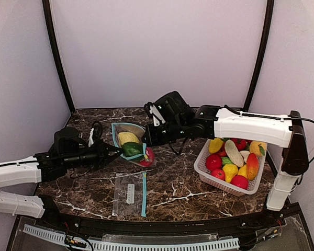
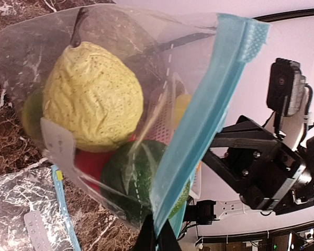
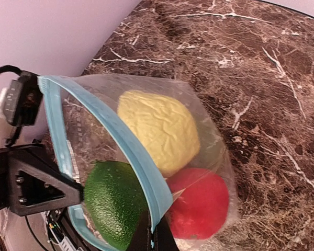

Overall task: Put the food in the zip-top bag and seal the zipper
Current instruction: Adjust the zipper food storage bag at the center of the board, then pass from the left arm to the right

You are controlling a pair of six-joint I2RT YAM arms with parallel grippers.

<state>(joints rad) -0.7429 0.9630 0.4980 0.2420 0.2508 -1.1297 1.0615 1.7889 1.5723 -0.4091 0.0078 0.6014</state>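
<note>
bag: zip-top bag [image 1: 120, 130], 10 o'clock of tabletop [image 1: 188, 196] centre, mouth stretched between both arms, likely to line up the zipper
in bag: yellow lump [image 1: 128, 138], green piece [image 1: 132, 149] at the mouth, red piece [image 1: 148, 156]
food [image 1: 233, 157]: rest in basket [image 1: 203, 168], 3 o'clock
left end effector [image 2: 157, 238]: clenched on blue zipper strip [image 2: 199, 130], 8 o'clock end of bag
right end effector [image 3: 152, 236]: clenched on same strip, 2 o'clock end
spare bag [image 1: 130, 194]: flat at 6 o'clock, untouched
risk: green piece probably blocks sealing

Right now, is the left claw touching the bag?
Touching. The left wrist view shows the left gripper pinching the zip-top bag at its blue zipper edge.
</note>
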